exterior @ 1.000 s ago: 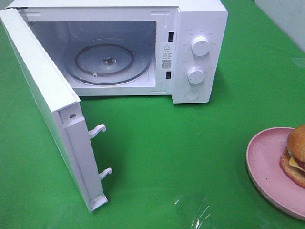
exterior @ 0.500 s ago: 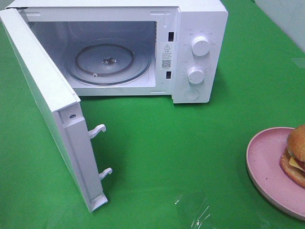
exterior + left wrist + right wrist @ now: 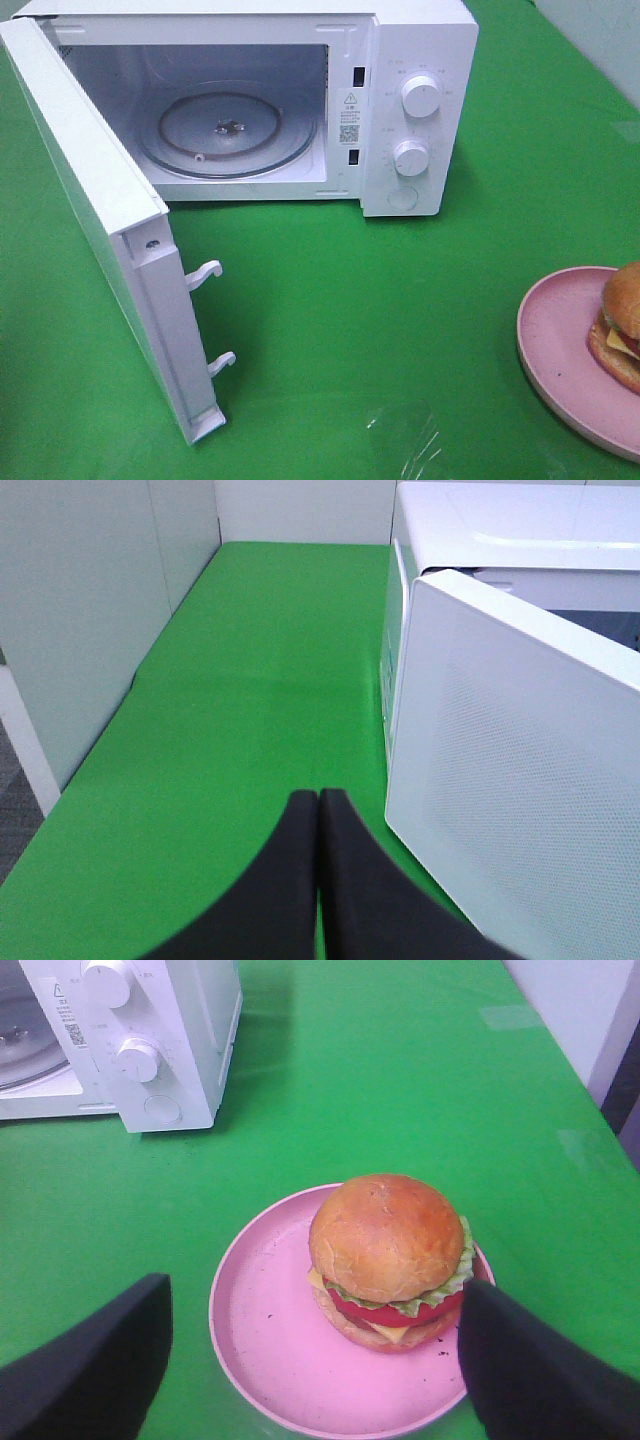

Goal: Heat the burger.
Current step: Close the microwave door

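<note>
A white microwave (image 3: 300, 100) stood at the 12 o'clock end of a green-covered table (image 3: 400, 330) in the high camera's view, its door (image 3: 110, 240) swung wide toward 8 o'clock and its glass turntable (image 3: 228, 133) bare inside the cavity. Two round dials (image 3: 420, 96) sat one above the other on the control panel at the oven's 3 o'clock side.

The burger (image 3: 390, 1260), its golden-brown bun over lettuce, cheese and red filling, rested on a pink plate (image 3: 270, 1345) at about 4 o'clock on the table, well apart from the oven and partly cut off by the edge of the high view. It sat off-centre on the plate, toward the rim farther from the microwave.

The right gripper (image 3: 315, 1365) hung above the plate with its dark fingers (image 3: 95, 1375) spread wide on either side of the dish, gripping nothing. The left gripper (image 3: 318, 810) was pressed fully together, its fingers touching and holding nothing, above the green cloth just beside the outer face of the open door.
</note>
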